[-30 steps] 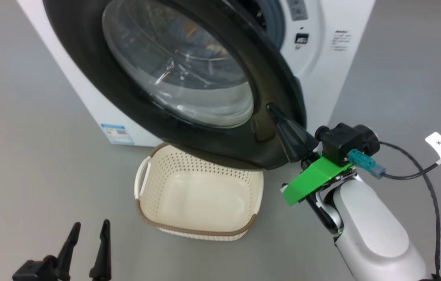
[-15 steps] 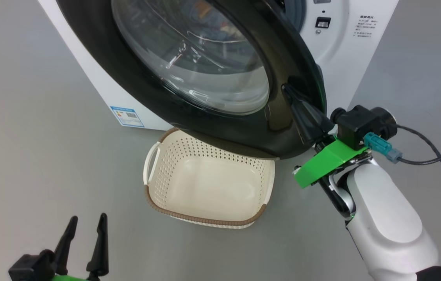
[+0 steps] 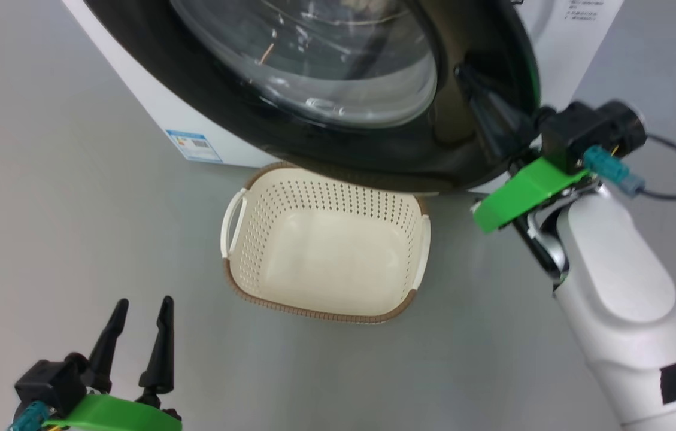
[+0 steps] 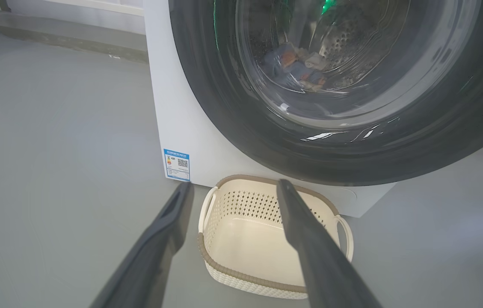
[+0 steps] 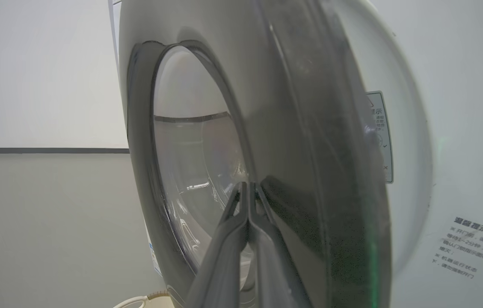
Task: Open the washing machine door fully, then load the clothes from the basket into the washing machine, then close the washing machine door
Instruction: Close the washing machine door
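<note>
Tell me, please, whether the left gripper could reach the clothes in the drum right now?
Probably not: the clothes lie behind the glass of the washing machine door, which stands across the opening, between them and the open left gripper down by the basket.

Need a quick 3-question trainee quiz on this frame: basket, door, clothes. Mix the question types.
1. True or false: the basket holds clothes.
2. Which gripper's tips rest on the washing machine door? A the left, B the right, C both.
3. Fill in: the clothes, seen through the door glass, lie inside the ____.

Key
1. False: it is empty.
2. B: the right gripper, shut, has its tips on the black rim.
3. washing machine
</note>
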